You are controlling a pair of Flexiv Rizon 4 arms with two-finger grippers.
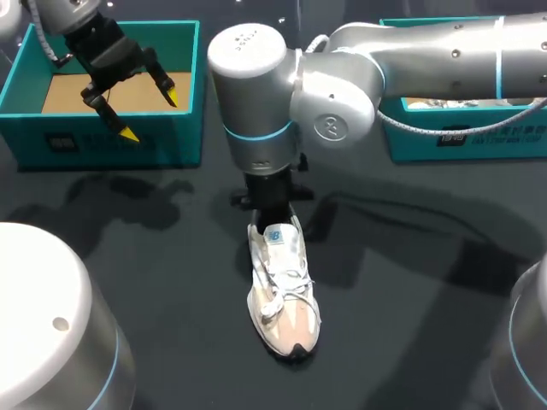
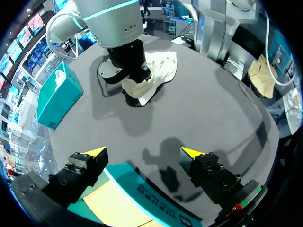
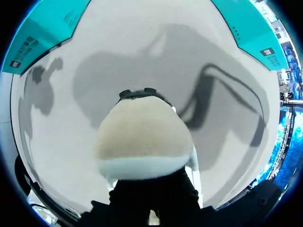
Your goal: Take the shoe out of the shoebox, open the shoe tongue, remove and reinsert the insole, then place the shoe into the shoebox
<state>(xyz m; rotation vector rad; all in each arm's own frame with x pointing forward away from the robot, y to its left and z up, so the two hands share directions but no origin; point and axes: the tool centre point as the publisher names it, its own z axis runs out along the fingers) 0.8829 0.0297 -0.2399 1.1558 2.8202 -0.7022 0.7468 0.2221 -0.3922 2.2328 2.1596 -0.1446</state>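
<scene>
Dark table (image 1: 171, 256) carries the shoe (image 1: 284, 299), which lies out of the box (image 1: 111, 141) with its toe toward the near edge and its laces loose. By the look of it, working the insole is the step in hand. The right gripper should move the insole, clear of the laces, without dragging the shoe.

From a bent, overhead arm the right gripper (image 1: 272, 203) stands straight down at the heel; whether it grips I cannot tell, since the heel hides it. Tilted above the box, the left gripper (image 1: 149, 111) hangs wide open and holds nothing, well apart from the shoe.
</scene>
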